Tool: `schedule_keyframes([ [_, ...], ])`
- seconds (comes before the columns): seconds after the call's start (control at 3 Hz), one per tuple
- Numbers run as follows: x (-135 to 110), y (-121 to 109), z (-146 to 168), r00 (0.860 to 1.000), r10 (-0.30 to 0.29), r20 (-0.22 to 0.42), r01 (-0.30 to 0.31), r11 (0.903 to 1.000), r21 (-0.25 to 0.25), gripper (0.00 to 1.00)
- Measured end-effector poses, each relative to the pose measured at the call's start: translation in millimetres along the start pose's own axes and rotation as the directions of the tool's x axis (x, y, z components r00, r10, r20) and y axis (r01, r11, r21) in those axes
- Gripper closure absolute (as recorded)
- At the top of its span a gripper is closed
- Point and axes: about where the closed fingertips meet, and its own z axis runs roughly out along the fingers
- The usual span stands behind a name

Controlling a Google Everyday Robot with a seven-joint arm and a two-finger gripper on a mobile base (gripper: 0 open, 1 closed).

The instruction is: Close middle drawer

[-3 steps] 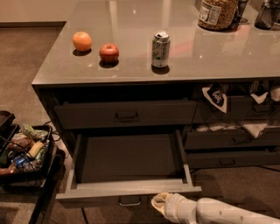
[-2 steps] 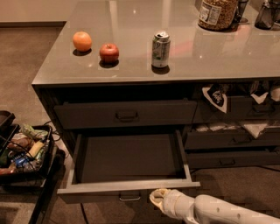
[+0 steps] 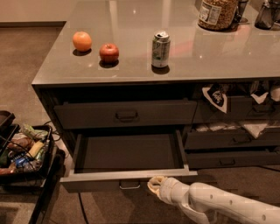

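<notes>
The middle drawer (image 3: 127, 154) is pulled far out from the dark grey cabinet. Its inside is plain grey and holds nothing I can see. Its flat front (image 3: 100, 183) faces me, with a small bar handle (image 3: 129, 185) at the centre. My white arm comes in from the lower right. The gripper (image 3: 154, 184) is at the drawer front, just right of the handle, touching or almost touching it. The top drawer (image 3: 126, 114) above is nearly shut.
On the counter stand an orange (image 3: 82, 41), an apple (image 3: 109, 53), a soda can (image 3: 160, 48) and a jar (image 3: 218, 13). Drawers at the right (image 3: 232, 139) hold snack bags. A black bin of items (image 3: 24, 151) stands on the floor at the left.
My gripper has moved forward with the drawer front, still just right of the handle. The drawer front has shifted a little inward.
</notes>
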Motion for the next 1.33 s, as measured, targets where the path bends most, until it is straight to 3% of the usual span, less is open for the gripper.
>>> schedule_keyframes([
  [0.67, 9, 4, 7, 1.000, 0.013, -0.015, -0.013, 0.9997, 0.020, 1.00],
  [1.33, 31, -34, 39, 1.000, 0.030, -0.007, -0.029, 0.9892, 0.144, 1.00],
])
